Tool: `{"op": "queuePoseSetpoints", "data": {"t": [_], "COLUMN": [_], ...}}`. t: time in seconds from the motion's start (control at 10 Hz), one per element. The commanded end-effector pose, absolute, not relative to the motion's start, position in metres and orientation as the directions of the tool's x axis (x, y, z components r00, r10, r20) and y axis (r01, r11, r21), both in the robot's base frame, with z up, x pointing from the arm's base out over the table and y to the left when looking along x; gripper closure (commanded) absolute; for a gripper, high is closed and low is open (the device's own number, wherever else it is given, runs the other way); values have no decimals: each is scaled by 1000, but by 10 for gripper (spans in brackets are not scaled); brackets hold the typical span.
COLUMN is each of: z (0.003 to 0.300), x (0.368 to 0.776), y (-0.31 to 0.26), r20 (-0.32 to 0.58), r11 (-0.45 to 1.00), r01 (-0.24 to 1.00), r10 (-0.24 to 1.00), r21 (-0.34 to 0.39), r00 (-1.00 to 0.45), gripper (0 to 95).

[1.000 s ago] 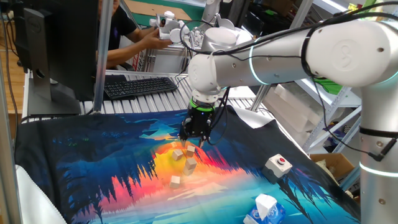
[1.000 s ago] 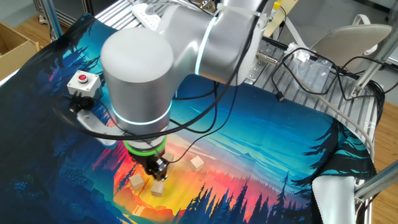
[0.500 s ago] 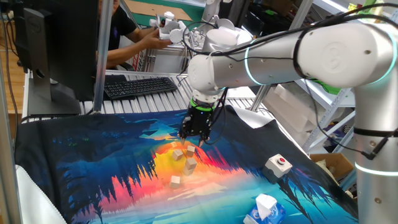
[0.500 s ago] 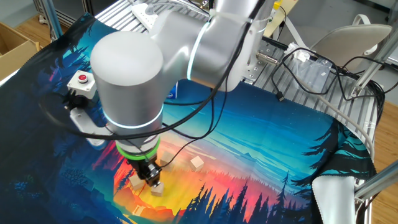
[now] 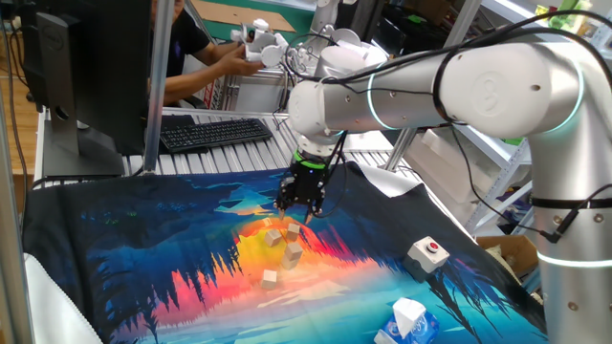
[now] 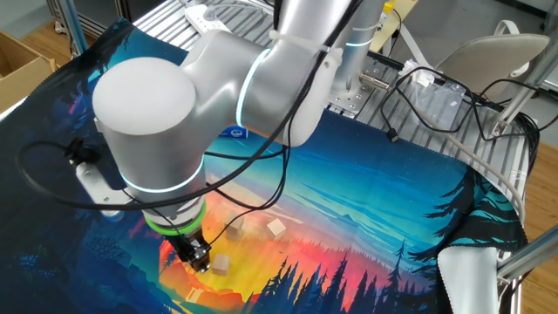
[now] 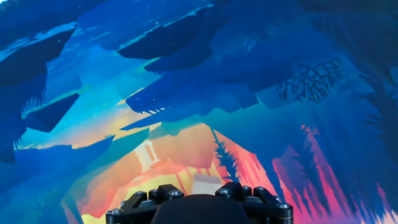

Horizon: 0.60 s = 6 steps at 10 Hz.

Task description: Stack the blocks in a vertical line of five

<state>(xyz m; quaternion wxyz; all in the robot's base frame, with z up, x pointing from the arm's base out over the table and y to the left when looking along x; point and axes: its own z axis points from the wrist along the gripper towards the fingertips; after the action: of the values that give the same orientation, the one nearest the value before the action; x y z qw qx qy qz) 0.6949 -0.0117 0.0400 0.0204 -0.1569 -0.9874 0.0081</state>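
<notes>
Blocks (image 5: 279, 247) lie loose on mat, nearest one just beneath jaws; jaws open, nothing visibly held.

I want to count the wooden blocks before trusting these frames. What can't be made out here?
- Gripper jaws: fingertips never show in the hand view, only its black base.
- Blocks: the arm covers part of the mat in the other fixed view, so five can't be confirmed.
</notes>
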Motion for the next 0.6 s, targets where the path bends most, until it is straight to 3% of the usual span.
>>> {"op": "queuePoseSetpoints", "data": {"t": [0.1,0.6], "z": [36,30], "x": [694,691], "y": [-14,-18], "r20": [29,34], "r11": [948,938], "r01": [319,347], "r10": [319,347], "r21": [-13,2], "r00": [-947,-937], "gripper": [380,380]}}
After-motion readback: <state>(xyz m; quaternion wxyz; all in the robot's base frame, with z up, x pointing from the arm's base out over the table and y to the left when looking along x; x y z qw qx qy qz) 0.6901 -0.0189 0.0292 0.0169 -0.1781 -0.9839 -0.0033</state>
